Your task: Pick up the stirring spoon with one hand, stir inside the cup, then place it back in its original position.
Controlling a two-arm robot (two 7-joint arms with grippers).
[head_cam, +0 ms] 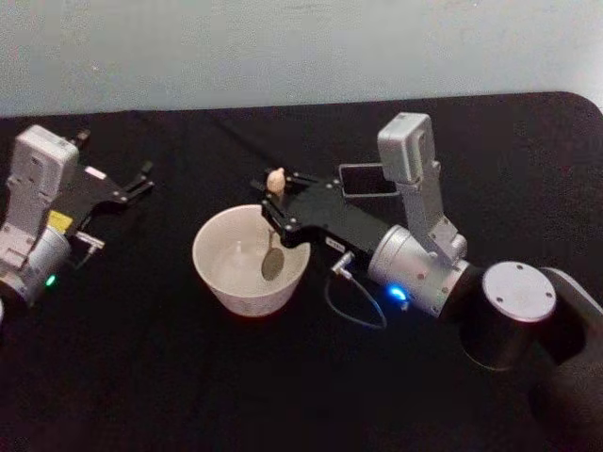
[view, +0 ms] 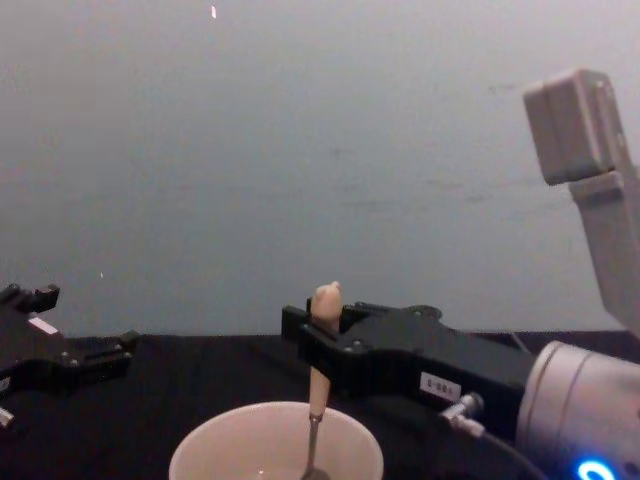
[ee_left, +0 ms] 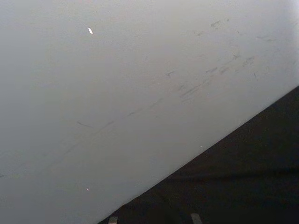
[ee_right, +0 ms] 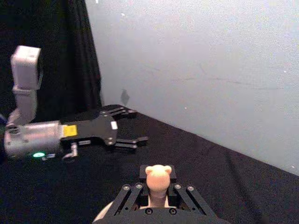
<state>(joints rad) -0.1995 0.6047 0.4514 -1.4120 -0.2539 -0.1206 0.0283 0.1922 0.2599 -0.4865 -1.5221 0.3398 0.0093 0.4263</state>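
Currently the stirring spoon (head_cam: 271, 256) stands nearly upright inside the cup (head_cam: 202, 247). Its shiny bowl sits low in the cup's hollow, toward the side nearer the right arm, and its thin stem rises past the rim. Whether the bowl touches the bottom cannot be told. The beige handle is clamped between the narrow-set fingers of the right end effector (head_cam: 274, 203), which reaches in from the right and hovers roughly level above the cup's rim. The little bear-shaped knob pokes up just above those fingers. The cream-white cup sits on the black worktop (head_cam: 141, 377), roughly at its middle. Just behind the right arm's wrist a dark box-shaped holder (head_cam: 366, 179) rests on the worktop, partly hidden by the arm. A thin cable (head_cam: 358, 315) loops from the wrist down toward the worktop beside the cup. Well apart on the left, the left end effector (head_cam: 141, 181) hangs low over the worktop with its fingers spread wide, holding nothing. It points toward the pale grey wall (head_cam: 283, 47) behind.
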